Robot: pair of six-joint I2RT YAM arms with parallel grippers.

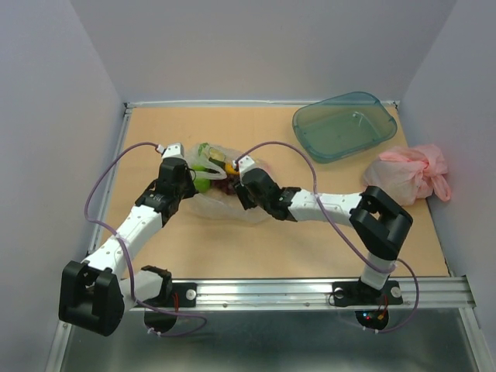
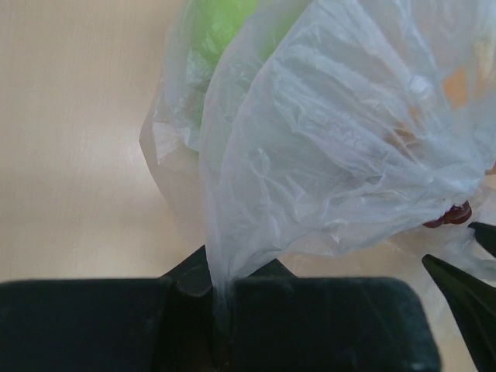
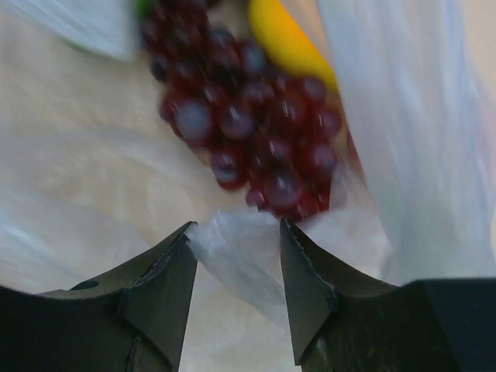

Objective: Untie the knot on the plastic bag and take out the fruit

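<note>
Nearest to us, the left arm's fingers are clenched on a gathered strip of the thin, crinkly, transparent plastic bag, and the film rises taut and pleated from their seam. The right arm's fingers stand apart, with a loose fold of the same film lying in the gap between them. The bag sits on the tan worktop left of centre, directly between the two arms' fingers. Through its film we see the fruit inside: a dark purple grape bunch just beyond the right fingers, an orange-yellow mango-like piece touching the grapes' far side, and a round green fruit at the bag's left end. Farther back on the right, well apart from the bag, lies a translucent teal plastic tray. A knotted pink plastic bag sits just beside the tray's near right corner.
</note>
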